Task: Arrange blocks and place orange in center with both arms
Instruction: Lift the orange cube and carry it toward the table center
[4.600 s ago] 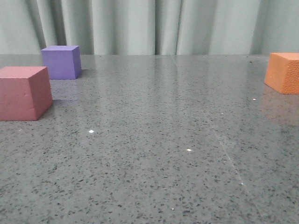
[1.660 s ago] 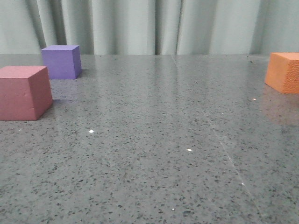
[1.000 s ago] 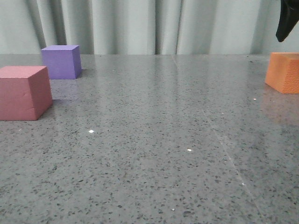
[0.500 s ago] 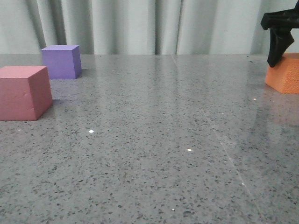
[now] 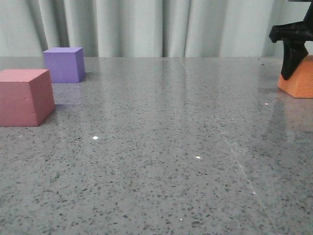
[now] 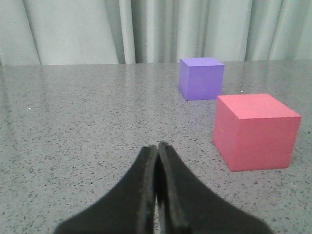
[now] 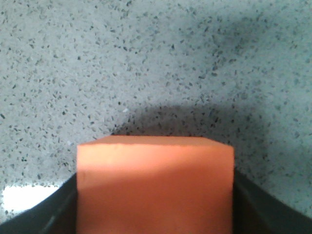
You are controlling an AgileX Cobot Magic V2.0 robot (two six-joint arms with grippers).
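The orange cube (image 5: 299, 81) sits on the table at the far right edge of the front view. My right gripper (image 7: 156, 195) has come down over it, one dark finger (image 5: 289, 61) at its left face. In the right wrist view the orange cube (image 7: 155, 185) fills the space between the two fingers, jaws spread on either side of it. The pink-red cube (image 5: 24, 98) and purple cube (image 5: 63, 64) stand at the far left. My left gripper (image 6: 157, 146) is shut and empty, low over the table, to the left of the pink-red cube (image 6: 256, 131) and purple cube (image 6: 201, 78).
The grey speckled table (image 5: 161, 147) stretches between the left cubes and the orange cube. A pale curtain (image 5: 146, 27) hangs behind the table's far edge.
My right gripper came in from above at the far right and lowered until its fingers stand beside the orange cube. The cubes have not moved.
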